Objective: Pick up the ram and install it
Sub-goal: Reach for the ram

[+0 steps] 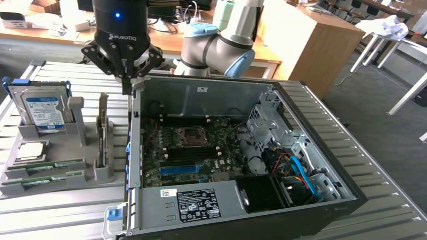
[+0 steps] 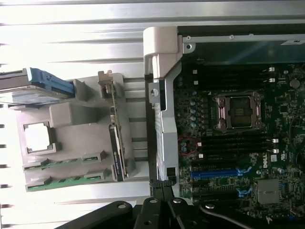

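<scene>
Gripper (image 1: 131, 89) hangs above the case (image 1: 200, 95) wall facing the tray (image 1: 100, 175), jaws clenched with nothing between them. The ram (image 1: 50, 167) sits in a long tray slot on the bench (image 1: 67, 220), the second ram (image 1: 43, 181) alongside it, both just beside the processor (image 1: 32, 150) and at the tray end opposite the drive (image 1: 43, 107). Neither stick is touched, so the pick is judged not begun. To do it well, the jaws need to be released before any descent. They should close across the stick's thin faces near mid-length, square to its long edge, then lift straight so it does not bind in the slot. The upright card (image 1: 103, 130) stands between gripper and rams and risks being clipped. The dark memory slots on the board (image 2: 228, 143) beside the socket appear vacant.
</scene>
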